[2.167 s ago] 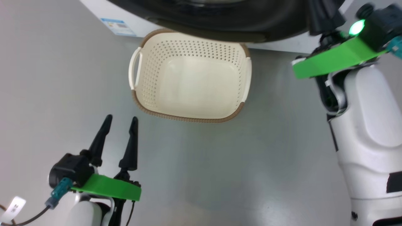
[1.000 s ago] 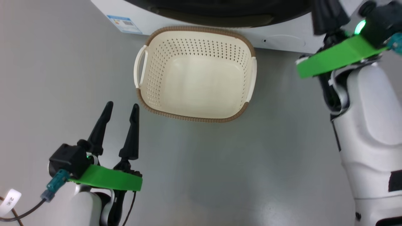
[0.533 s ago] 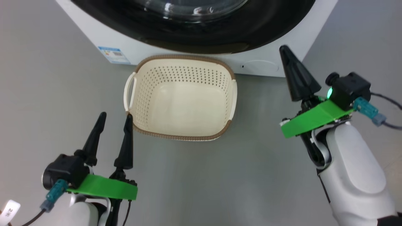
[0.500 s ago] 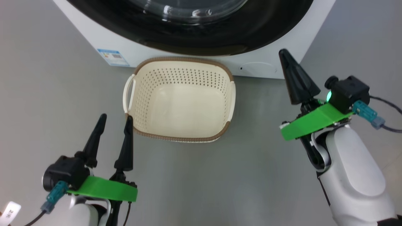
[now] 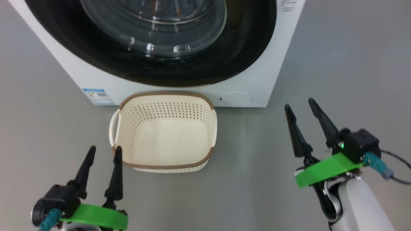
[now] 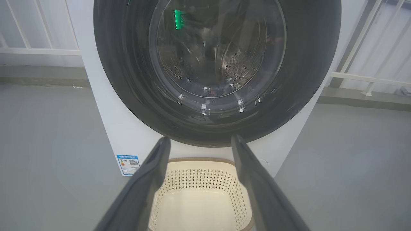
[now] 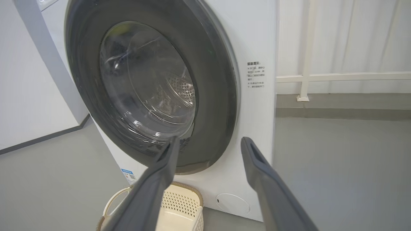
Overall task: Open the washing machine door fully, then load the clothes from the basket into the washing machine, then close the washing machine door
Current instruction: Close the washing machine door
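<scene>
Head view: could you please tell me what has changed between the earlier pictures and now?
The right gripper, shut a moment ago, has opened and drawn back from the washing machine door. The camera has tilted up. The basket stays empty; the left gripper stays open.

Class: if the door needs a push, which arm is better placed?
Right, probably: the right gripper, open, stands nearer the washing machine door; the basket lies between the left gripper and it.

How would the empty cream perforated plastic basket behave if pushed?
The cream perforated plastic basket looks empty and thin-walled, so probably light. Sitting wide and low on the smooth grey floor, it would likely slide, not tip. Its moulded walls seem stiff.
</scene>
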Robot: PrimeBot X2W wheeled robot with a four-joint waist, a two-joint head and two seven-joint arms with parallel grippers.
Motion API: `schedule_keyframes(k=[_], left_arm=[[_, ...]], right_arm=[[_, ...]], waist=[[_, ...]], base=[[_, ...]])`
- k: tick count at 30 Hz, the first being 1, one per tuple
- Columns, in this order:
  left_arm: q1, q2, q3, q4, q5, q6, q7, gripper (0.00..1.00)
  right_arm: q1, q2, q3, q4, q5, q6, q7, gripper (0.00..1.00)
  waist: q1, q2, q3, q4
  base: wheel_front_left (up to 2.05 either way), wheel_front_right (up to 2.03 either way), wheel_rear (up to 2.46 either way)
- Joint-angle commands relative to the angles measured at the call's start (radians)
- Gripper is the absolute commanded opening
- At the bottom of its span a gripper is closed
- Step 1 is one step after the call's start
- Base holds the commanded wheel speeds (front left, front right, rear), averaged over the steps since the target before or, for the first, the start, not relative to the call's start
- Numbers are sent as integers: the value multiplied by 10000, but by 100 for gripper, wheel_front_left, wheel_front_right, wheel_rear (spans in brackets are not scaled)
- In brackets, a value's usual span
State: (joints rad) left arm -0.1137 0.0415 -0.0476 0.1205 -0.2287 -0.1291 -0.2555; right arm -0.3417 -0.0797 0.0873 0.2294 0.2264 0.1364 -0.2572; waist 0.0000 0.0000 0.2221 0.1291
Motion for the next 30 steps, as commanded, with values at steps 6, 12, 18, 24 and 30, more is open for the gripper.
schedule_keyframes(k=[6, 12, 18, 24, 30], left_arm=[[511, 156, 837, -117, 147, -15, -63, 100], [854, 136, 1046, -48, 246, -15, -63, 100], [1283, 122, 1185, 81, 399, -15, -63, 100], [1579, 111, 1331, 263, 517, -15, -63, 100], [1754, 102, 1486, 326, 606, 32, -63, 100]], right_arm=[[1226, 258, 13, -498, -132, -57, -45, 100], [1824, 279, -167, -588, -229, -57, -45, 100], [2589, 290, -441, -764, 41, -57, -45, 100], [3130, 292, -503, -936, 74, -57, -45, 100], [3320, 293, -709, -1125, 0, -57, -45, 100]], waist=[[0, 0, -1246, -917], [0, 0, -1671, -1097], [0, 0, -2081, -1139], [0, 0, -2272, -1133], [0, 0, -2355, -1101]], base=[[0, 0, 0], [0, 0, 0], [0, 0, 0], [0, 0, 0], [0, 0, 0]])
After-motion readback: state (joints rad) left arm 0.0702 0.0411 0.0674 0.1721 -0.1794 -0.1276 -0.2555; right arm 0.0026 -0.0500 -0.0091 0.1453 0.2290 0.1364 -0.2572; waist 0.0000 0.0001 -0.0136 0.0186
